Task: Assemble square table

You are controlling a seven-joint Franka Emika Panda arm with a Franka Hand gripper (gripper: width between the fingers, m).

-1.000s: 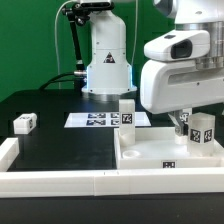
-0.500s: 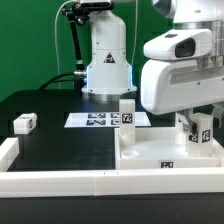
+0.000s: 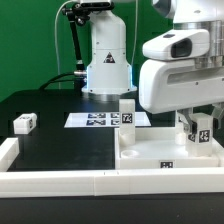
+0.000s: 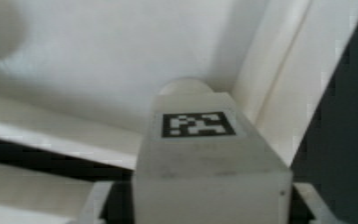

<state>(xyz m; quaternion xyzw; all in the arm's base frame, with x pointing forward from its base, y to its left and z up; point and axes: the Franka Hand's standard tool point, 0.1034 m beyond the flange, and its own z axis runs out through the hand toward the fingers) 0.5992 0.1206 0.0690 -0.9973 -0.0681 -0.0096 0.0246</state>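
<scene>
white straight bars [image 3: 60, 180] run along the near edge of the table [image 3: 60, 140], fencing the work area, likely as a stop to brace parts against. just behind them, on the exterior view's right, the square tabletop [image 3: 165, 160] lies flat with its rim up, tag on its near wall, so the leg sockets face upward for insertion.

end effector [image 3: 201, 128] is down inside the tabletop by its near right corner, fingers [image 3: 187, 122] clamped on a tagged leg [image 3: 203, 130], held upright. wrist view agrees: the leg [image 4: 202, 150] fills the gap between the jaws, tag facing the camera, tabletop corner [image 4: 87, 60] below it. my read: upright grip keeps the leg axis aligned for seating into that corner. can't tell if the leg's base is touching the tabletop floor or just above it.

second leg [image 3: 127, 113] stands upright at the tabletop's far left corner; can't tell if seated or parked.

third leg [image 3: 24, 123] lies well apart on the far left of the table, waiting.

beyond, the marker board [image 3: 95, 120] lies flat in front of the arm base [image 3: 107, 60].
</scene>
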